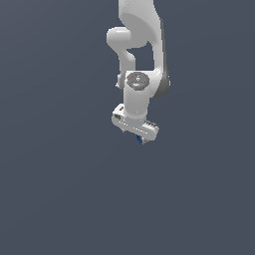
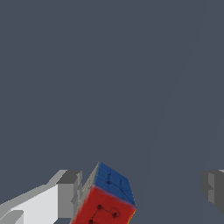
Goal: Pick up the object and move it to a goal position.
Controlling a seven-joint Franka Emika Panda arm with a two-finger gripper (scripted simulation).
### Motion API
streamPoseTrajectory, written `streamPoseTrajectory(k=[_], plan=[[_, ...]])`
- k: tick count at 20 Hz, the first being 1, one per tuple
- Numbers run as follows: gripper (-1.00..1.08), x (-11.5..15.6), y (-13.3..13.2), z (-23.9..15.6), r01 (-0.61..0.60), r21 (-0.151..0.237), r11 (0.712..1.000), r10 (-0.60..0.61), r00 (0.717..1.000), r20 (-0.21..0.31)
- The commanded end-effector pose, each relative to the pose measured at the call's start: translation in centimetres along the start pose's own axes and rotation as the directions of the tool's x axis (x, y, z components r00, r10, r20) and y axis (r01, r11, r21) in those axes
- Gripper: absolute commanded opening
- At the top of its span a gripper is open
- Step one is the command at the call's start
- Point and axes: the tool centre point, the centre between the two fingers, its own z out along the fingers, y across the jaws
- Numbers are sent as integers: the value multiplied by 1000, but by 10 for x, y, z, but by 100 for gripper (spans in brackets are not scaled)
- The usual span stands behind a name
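The object (image 2: 107,199) is a small cube with a blue face and a red face showing, tilted. In the wrist view it lies between my fingers, right against one grey fingertip (image 2: 70,192); the other fingertip (image 2: 213,190) stands well apart from it. My gripper (image 2: 140,192) is open. In the exterior view the white gripper (image 1: 140,135) points down from the arm, and only a small blue bit of the object (image 1: 140,140) peeks out under it. Whether the cube rests on the surface I cannot tell.
A plain dark grey surface (image 1: 60,189) fills both views. The white arm (image 1: 137,60) rises toward the top of the exterior view.
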Motion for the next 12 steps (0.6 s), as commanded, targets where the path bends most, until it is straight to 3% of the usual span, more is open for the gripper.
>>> streamPoseTrajectory(k=[1,12], plan=[[100,-8,-4,3,-58,3,998,58,998,-1],[100,-41,-20,18,-303,15,953,303,953,-3]])
